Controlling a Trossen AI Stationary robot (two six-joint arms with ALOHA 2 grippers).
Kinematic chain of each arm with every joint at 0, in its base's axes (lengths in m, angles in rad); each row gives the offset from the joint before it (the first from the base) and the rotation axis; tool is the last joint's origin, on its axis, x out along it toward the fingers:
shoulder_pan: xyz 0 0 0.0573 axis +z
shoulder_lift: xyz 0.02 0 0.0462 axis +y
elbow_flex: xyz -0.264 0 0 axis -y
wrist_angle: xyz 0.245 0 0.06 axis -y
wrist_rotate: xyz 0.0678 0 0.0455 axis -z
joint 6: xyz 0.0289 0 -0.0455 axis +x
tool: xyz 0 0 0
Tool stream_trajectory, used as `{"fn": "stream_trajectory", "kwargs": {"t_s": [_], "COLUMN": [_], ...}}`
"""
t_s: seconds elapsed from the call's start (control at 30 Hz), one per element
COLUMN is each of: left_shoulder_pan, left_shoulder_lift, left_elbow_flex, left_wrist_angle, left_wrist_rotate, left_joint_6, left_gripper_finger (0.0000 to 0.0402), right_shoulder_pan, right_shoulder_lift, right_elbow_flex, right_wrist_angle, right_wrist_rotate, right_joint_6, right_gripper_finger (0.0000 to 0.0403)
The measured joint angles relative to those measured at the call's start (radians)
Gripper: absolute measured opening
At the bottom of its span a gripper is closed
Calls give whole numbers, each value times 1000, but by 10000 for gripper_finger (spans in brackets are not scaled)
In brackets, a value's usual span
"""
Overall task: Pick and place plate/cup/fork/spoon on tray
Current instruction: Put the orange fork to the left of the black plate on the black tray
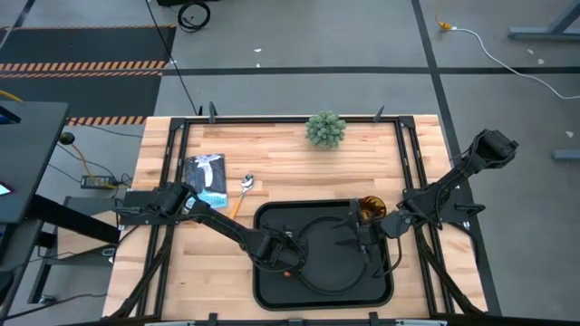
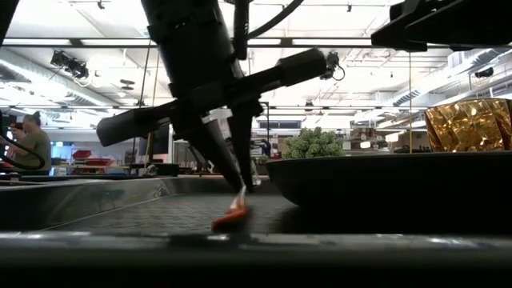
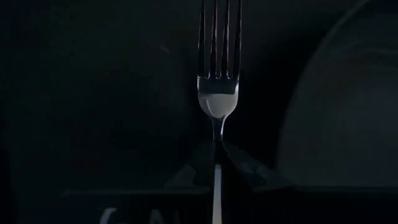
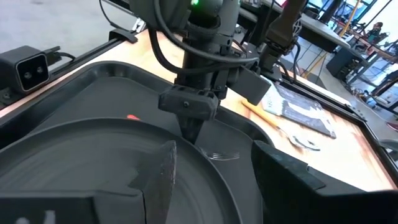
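The black tray (image 1: pixel 272 294) lies at the table's near middle, with the round black plate (image 1: pixel 337 272) lying in its right part. My left gripper (image 3: pixel 217 163) is over the tray's floor left of the plate, shut on the silver fork (image 3: pixel 219 68). My right gripper (image 4: pixel 214 180) is open at the plate's far right rim, both fingers pointing left over the plate. The amber cup (image 1: pixel 372 209) stands at the tray's far right corner and also shows in the low view (image 2: pixel 470 124). The orange-handled spoon (image 1: pixel 241 193) lies on the table behind the tray's left end. My left gripper pinches the fork's handle just behind its head (image 3: pixel 217 144) between its two fingers. The fingers slant down from the table's left, and the fork lies crosswise to them. Its tines (image 4: pixel 222 155) are low over the tray's floor beside the plate's rim; whether they touch, I cannot tell.
A small green plant (image 1: pixel 325 129) stands at the table's far edge. A blue and white packet (image 1: pixel 207 174) lies at the far left, beside the spoon. A small orange-red spot (image 2: pixel 231 218) shows on the tray's floor under my left gripper.
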Motion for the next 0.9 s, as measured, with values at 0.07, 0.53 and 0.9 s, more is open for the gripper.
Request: {"fn": "stream_trajectory", "kwargs": {"t_s": [0.07, 0.53, 0.9], "left_shoulder_pan": [0, 10, 9], "left_shoulder_lift": [0, 1, 35], "left_elbow_flex": [0, 0, 3], "left_wrist_angle": [-21, 30, 51], "left_wrist_rotate": [2, 25, 51], "left_joint_6": [5, 57, 60], "left_gripper_finger": [18, 18, 43], "right_shoulder_pan": [0, 0, 0], "right_shoulder_lift": [0, 0, 0], "right_elbow_flex": [0, 0, 0], "right_wrist_angle": [2, 6, 5], "right_wrist_rotate": [0, -1, -10], "right_joint_6": [1, 6, 6], "right_gripper_finger": [215, 215, 215]}}
